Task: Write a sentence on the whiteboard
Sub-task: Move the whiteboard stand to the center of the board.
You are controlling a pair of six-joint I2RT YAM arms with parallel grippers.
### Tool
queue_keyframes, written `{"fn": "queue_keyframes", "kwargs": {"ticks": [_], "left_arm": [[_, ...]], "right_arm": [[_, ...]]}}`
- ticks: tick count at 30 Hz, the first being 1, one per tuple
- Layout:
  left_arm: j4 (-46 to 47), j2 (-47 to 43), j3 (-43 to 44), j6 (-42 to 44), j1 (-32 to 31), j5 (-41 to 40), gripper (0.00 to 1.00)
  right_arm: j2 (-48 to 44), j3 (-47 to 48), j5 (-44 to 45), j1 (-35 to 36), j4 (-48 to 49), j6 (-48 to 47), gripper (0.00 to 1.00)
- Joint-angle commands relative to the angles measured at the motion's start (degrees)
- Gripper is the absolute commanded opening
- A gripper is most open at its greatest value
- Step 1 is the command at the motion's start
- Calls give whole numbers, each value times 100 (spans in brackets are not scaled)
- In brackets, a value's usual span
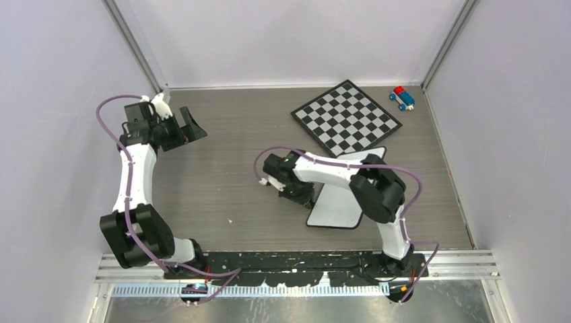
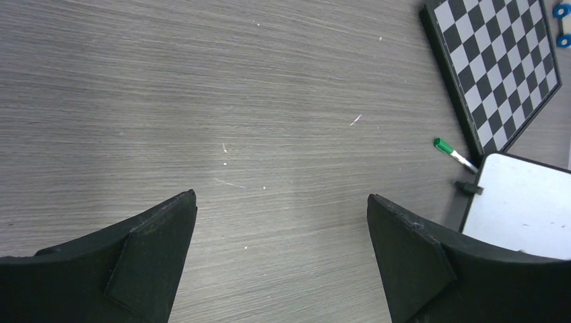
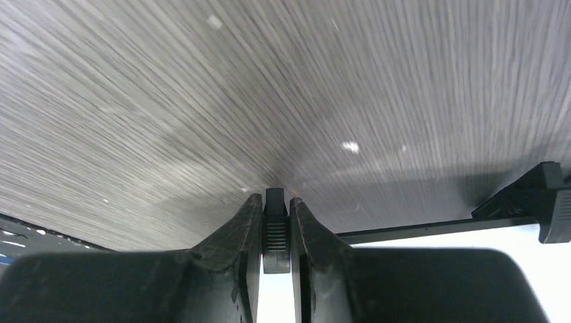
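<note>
The whiteboard (image 1: pixel 340 202) lies on the counter (image 1: pixel 229 175), just beside the chessboard (image 1: pixel 347 118). The right arm folds low across it, right fingers (image 3: pixel 250 212) clamped on a black tab (image 3: pixel 275 229) at its edge. The left arm stands raised at far left, left fingers (image 2: pixel 161 235) wide apart.

the table (image 2: pixel 202 87) is grey with fine wood grain. ahead and right of my left pincer (image 2: pixel 281 198) i see the chessboard (image 2: pixel 501 64) in black and white checks, a marker (image 2: pixel 452 153) green and white, and the whiteboard (image 2: pixel 525 208) white with a dark edge. both pincers are black. between the right pincer (image 3: pixel 275 202) tips sits a ribbed black foot (image 3: pixel 275 232).
</note>
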Motion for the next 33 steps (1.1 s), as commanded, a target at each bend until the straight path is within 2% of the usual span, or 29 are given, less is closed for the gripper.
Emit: {"fn": "queue_keyframes", "kwargs": {"ticks": [1,8,15,17,18,20,22,26,33], "left_arm": [[36,51,313,-177,261,232,100],[-4,287,351,-274,626,287,100],[-17,643,513,-321,715,289,100],[12,724,541,-309,714,334,100],[36,757,541,-281,706,354,100],[112,780,527,-189,695,355,100],[81,822,575,-23,631,299,100],[6,923,671,454,408,260,100],[-379,1270,898,2071,-795,266,100]], "right_arm": [[338,871,415,429,-142,-417,0],[871,1416,873,788,-242,-1771,0],[519,860,1348,1029,63,-3074,3],[407,698,1534,1078,187,-3186,15],[345,641,1615,1091,228,-3192,27],[163,580,1596,1104,236,-3120,61],[-19,581,1479,1102,248,-2994,75],[-369,698,1353,1111,288,-2720,79],[-1533,1195,560,822,372,-1954,85]]}}
